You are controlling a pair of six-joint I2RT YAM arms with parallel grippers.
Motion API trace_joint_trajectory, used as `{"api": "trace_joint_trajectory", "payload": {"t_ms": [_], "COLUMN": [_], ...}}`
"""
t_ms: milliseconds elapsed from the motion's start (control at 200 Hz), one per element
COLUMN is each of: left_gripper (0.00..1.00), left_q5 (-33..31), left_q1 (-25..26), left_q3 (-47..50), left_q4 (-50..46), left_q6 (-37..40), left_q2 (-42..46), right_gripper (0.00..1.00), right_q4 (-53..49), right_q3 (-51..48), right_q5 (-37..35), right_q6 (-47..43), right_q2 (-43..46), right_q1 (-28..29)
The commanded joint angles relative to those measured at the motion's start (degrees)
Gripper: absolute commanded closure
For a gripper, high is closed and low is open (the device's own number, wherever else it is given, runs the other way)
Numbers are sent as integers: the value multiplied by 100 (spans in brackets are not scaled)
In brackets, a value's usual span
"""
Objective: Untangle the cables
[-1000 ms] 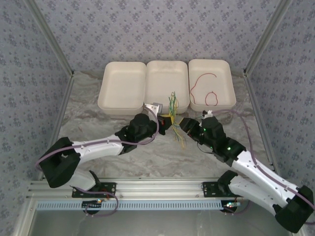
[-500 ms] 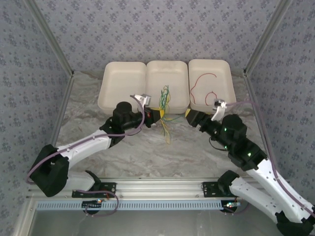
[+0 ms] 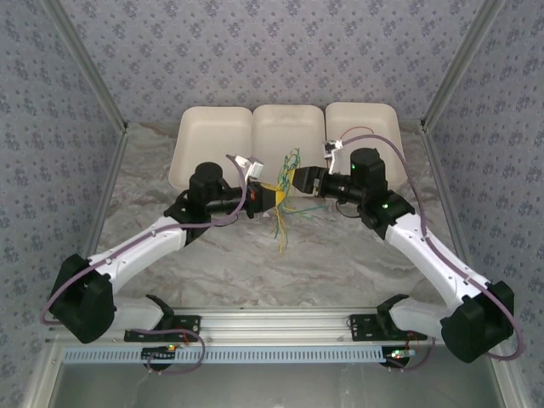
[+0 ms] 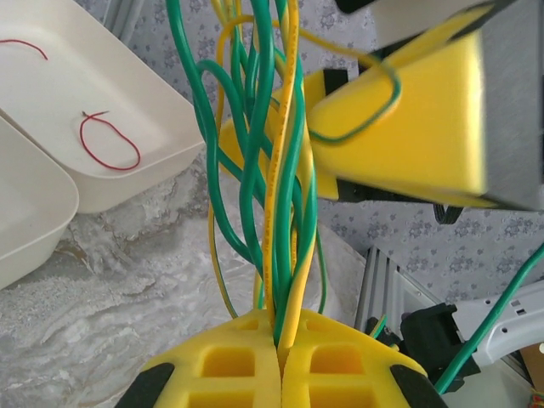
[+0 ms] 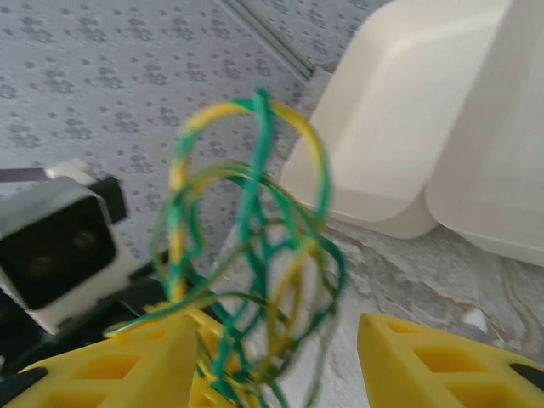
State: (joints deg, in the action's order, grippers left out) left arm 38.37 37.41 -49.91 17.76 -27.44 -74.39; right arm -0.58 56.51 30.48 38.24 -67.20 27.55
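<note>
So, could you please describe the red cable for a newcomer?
Three white trays line the table's far edge. In the rightmost tray lies a thin red cable, looped; the other cables are green and yellow, bunched in the left gripper.

Bright, even light; cables [image 5: 257,157] motion-blurred in rt wrist view.
</note>
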Motion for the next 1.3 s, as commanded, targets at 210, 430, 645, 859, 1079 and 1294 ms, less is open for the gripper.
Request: {"api": "trace_joint_trajectory", "payload": {"t_ms": [210,430,645,859,1079,1294], "left_gripper": [100,100,100,100,59,46], "left_q5": [7,-187,-275,-401,-298,-511], "left_q1": [0,-128,-379,-491,-489,-489], "left_q3": [-140,-345,-621,-903,-935,-778], "left_q4": [68,-707,-1626,-2465,-2577,-2239], "left_q6": [104,398,745,1121,1156,793], "left_q2": [-22,224,475,531,399,686], "right_gripper": [70,99,100,100,100,100], "right_q4": [795,-441,-2046,-2777,-2533,-2258], "right_q3": [-116,85,642,1085,1134,1051], "right_q5": [44,-541,-1226,-1729,-1210,-768], "right_q6": [474,-468,-1848,-2627,-2507,-2714], "right_q2": [-443,-216,-187,-302,-369,-404], "right_q1": [259,258,240,152,60,12]}}
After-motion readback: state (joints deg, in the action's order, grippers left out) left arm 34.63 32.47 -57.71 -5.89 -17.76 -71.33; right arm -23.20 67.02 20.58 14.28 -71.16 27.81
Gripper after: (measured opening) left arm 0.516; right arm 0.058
